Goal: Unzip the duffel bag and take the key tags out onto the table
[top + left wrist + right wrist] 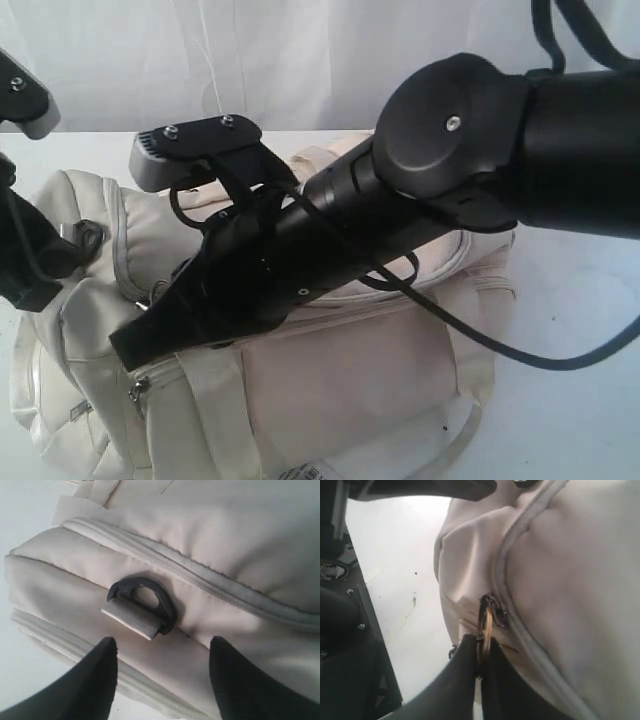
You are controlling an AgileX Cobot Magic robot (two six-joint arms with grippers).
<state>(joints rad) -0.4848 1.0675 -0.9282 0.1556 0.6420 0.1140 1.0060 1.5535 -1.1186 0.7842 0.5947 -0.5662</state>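
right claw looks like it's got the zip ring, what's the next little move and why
Probably draw the right claw slowly along the zip. It is shut on the metal pull ring, and the duffel bag looks partly unzipped. The left claw hangs open by the dark D-ring, gripping nothing, so the bag isn't braced; go gently.

This looks like a robotics lab test bench. A plain white table (580,300) stands before a draped white cloth backdrop (250,50). A bulky black robot arm (560,150) with a loose black cable (545,362) reaches over it, and a black bolted metal mount (350,645) sits beside the tabletop.
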